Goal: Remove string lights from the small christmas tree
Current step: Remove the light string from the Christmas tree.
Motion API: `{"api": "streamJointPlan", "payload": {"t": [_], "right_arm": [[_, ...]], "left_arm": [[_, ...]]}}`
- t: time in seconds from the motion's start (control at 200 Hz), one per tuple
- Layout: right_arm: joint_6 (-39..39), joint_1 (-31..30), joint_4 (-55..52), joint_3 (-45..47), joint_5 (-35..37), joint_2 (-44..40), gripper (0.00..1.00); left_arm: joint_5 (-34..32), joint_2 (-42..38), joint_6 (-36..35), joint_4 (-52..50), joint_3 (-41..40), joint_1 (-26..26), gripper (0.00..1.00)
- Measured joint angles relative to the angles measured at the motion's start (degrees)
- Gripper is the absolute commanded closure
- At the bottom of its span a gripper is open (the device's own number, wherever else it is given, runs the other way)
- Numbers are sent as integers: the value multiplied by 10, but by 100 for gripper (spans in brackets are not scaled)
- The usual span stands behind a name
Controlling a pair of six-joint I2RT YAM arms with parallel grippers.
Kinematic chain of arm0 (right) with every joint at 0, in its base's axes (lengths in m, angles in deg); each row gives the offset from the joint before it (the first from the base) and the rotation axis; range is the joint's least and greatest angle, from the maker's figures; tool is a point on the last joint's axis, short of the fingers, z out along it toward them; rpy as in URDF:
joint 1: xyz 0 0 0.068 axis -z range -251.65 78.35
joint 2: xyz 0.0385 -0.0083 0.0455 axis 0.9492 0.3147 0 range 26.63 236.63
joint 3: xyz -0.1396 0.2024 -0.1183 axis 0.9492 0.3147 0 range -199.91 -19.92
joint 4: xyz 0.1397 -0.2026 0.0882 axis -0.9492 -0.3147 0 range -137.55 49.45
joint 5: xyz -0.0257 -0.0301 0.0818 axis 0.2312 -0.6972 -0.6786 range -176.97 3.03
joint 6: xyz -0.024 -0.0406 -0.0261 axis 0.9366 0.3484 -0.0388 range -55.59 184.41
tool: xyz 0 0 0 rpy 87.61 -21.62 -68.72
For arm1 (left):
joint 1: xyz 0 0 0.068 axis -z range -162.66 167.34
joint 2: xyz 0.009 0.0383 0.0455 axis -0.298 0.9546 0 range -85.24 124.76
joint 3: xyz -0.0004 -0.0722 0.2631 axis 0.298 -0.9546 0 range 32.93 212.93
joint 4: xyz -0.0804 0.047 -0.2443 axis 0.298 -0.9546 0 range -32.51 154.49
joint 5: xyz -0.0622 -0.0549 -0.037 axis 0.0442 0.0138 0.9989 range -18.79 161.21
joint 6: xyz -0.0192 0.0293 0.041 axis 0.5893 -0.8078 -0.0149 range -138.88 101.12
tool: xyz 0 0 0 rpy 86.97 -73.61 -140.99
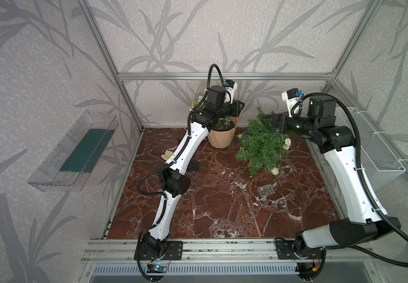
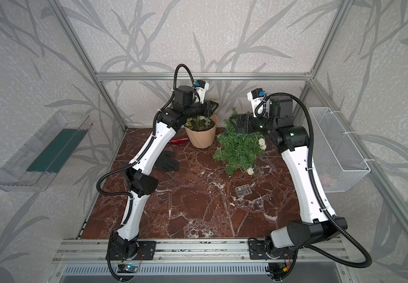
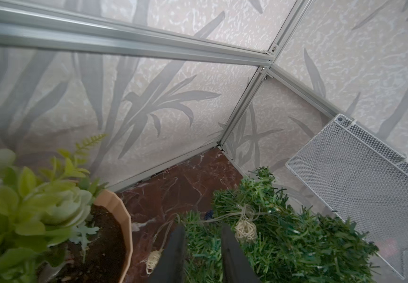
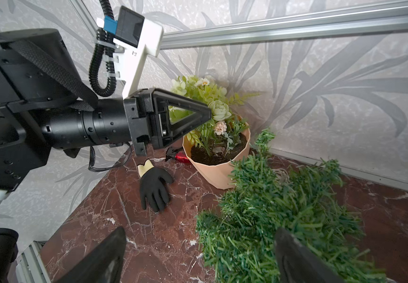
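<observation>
String lights (image 1: 274, 170) hang in the small christmas tree (image 1: 261, 147) just right of centre on the worktop (image 1: 222, 208) in both top views. Their battery box (image 1: 266, 190) lies apart on open marble in front. The peach pot (image 1: 222, 139) crowds the tree's left, and a mesh basket (image 1: 374, 152) hangs past the right edge. Left wrist view: my left jaws stand parted, gripping nothing, with the wire crossing at their tips beside a cream ball (image 3: 245, 229). Right wrist view: my right jaws gape wide, with branches between them.

Soft even light, wide-angle distortion, blurred foreground
</observation>
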Motion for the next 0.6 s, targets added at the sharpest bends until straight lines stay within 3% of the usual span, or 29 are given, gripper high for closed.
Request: {"api": "streamJointPlan", "payload": {"t": [0.08,0.26,0.375,0.535,0.6], "right_arm": [[7,0,-11,-24,1,11,9],[17,0,-68,-147,28,67,10],[17,0,-134,-287,52,147,11],[3,0,-256,-550,98,318,12],[-9,1,-286,-610,112,367,13]], "left_arm": [[-7,-12,-1,-13,-29,4,45],[-36,-47,-24,-58,-81,13,39],[-55,-87,-39,-71,-129,22,33],[-73,-154,-49,-72,-217,40,22],[-76,-180,-50,-68,-257,47,20]]}}
